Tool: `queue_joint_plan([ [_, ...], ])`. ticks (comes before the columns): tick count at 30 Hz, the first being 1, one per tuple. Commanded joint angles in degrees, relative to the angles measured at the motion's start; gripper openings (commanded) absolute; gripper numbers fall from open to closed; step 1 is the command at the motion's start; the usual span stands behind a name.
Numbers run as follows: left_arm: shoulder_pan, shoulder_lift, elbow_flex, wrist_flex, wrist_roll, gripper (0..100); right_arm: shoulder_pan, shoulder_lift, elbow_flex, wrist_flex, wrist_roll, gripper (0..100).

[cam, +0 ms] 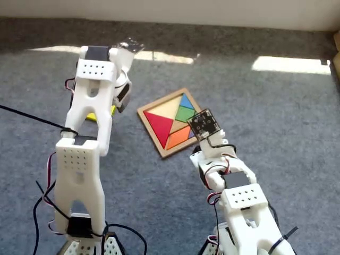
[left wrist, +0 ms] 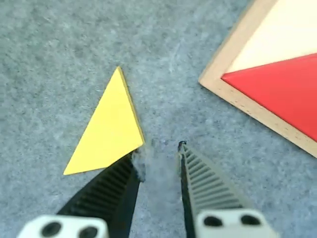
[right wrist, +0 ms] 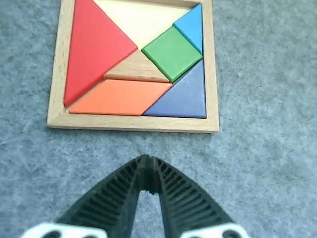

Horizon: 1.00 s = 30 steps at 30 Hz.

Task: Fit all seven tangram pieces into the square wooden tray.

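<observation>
Yellow triangle lies left of the centred wooden tray in the high view, just beside the left gripper's open jaws. The right gripper's jaws are closed, empty, near the tray.

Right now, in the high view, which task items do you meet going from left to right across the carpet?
yellow triangle, outside the tray → left corner of the wooden tray → red triangle → green square
</observation>
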Motion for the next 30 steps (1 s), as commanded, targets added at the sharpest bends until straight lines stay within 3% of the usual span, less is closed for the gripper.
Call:
queue_joint_plan([
  [1,-3.7,-5.1,-0.9,-1.8,0.0,24,0.5,-1.6,-0.2,-1.1,0.5,0.6],
  [4,-6.4,-5.0,0.0,-4.7,-2.9,34,0.5,-1.6,-0.2,-1.1,0.5,0.6],
  [8,-8.2,-5.0,4.2,-8.3,-13.2,32,0.5,-1.6,-0.2,-1.1,0.5,0.6],
  [10,-9.3,-5.0,5.7,-10.3,-14.9,32,0.5,-1.6,-0.2,-1.1,0.5,0.6],
  [20,-10.8,-3.3,10.6,-18.1,-16.8,32,0.5,-1.5,-0.2,-1.2,0.4,0.6],
  [27,-11.9,6.3,0.5,-18.2,-16.7,30,0.5,-1.3,-0.2,-1.2,0.3,0.6],
  [30,-12.9,9.0,-5.9,-14.3,-16.8,30,0.5,-1.3,-0.2,-1.2,0.3,0.6],
])
